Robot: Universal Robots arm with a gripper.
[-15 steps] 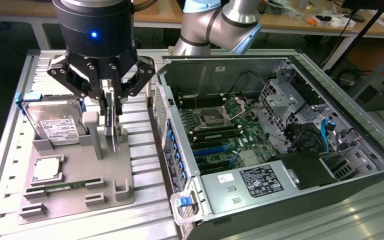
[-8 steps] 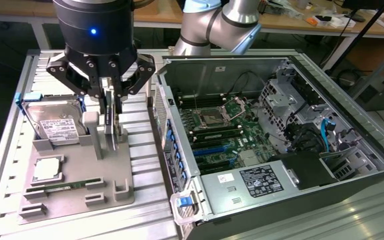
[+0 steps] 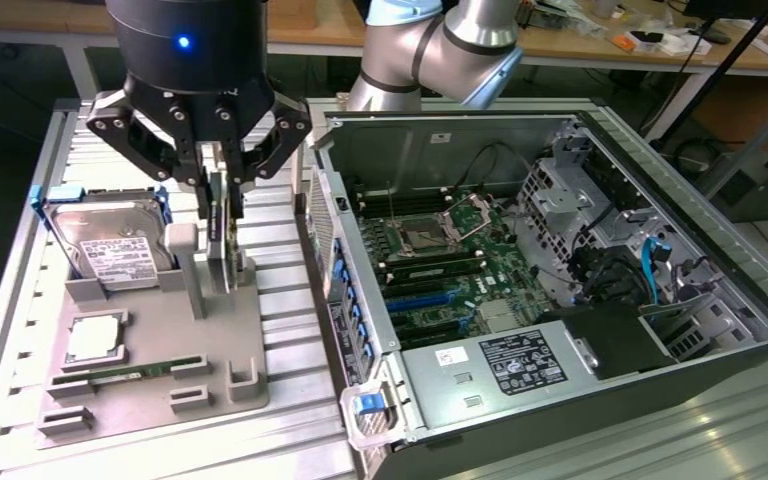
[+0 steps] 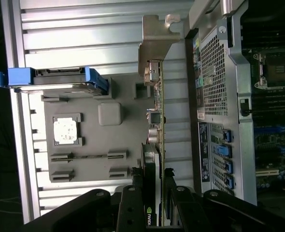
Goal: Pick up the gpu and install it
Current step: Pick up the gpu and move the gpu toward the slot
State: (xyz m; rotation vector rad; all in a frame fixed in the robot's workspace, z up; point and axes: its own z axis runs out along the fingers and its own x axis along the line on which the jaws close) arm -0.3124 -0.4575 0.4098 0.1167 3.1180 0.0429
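The gpu point(image 3: 229, 245) stands on edge, upright, over the grey fixture tray point(image 3: 211, 350), between two of the tray's posts. My gripper point(image 3: 225, 190) comes down from above with its fingers pressed on both faces of the card's top edge. In the wrist view the gpu point(image 4: 157, 96) runs edge-on away from the gripper point(image 4: 153, 195), with its silver end bracket point(image 4: 157, 43) at the far end and the black cooler between the fingers point(image 4: 131, 198). Whether the card still rests in its slot is unclear.
On the tray lie a silver hard drive point(image 3: 111, 245) in a blue carrier, a processor chip point(image 3: 95, 338) and a slim memory stick point(image 3: 124, 372). The open computer case point(image 3: 651, 340) lies on the exterior view's right, its motherboard point(image 3: 451, 270) exposed. The case wall point(image 3: 337, 250) rises close beside the tray.
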